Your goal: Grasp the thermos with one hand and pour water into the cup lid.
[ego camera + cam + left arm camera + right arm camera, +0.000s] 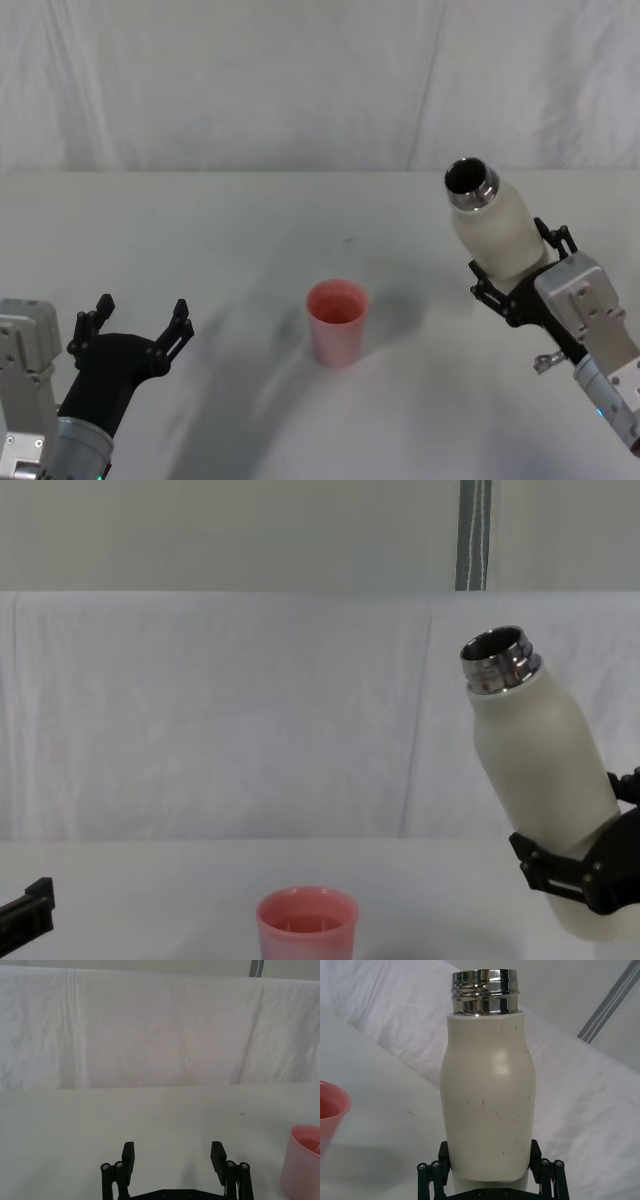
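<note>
Between the right gripper's [512,281] jaws sits the thermos [495,232], tilted.

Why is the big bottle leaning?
The thermos is tilted, its open neck toward the cup lid; the right gripper holds it.

A white table [250,210] stands before a creased white cloth backdrop [220,710] and pale wall [220,530].
</note>
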Available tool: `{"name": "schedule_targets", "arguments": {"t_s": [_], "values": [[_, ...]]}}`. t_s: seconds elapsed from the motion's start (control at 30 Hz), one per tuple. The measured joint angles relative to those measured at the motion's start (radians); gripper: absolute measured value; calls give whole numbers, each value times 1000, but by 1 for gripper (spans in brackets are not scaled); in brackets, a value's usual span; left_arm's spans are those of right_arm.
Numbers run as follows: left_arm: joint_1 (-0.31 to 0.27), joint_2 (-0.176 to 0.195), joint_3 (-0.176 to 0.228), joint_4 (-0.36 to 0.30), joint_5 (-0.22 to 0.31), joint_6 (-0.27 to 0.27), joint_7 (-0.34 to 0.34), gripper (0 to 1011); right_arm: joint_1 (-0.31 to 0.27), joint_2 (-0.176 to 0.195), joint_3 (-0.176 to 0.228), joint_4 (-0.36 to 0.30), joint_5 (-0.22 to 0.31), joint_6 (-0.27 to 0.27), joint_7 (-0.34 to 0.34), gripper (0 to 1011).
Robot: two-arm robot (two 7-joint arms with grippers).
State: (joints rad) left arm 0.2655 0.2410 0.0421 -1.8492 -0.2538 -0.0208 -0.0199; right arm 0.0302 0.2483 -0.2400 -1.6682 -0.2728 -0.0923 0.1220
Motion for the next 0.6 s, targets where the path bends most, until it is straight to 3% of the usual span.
{"name": "schedule_targets", "arguments": {"t_s": [0.37, 0.6], "values": [[0, 0, 0, 0, 0, 0, 0, 1001, -39, -32, 34, -12, 96, -1, 25, 950], [0, 0, 0, 0, 0, 0, 0, 1001, -61, -70, 76, -14, 233, 0, 55, 950]]}}
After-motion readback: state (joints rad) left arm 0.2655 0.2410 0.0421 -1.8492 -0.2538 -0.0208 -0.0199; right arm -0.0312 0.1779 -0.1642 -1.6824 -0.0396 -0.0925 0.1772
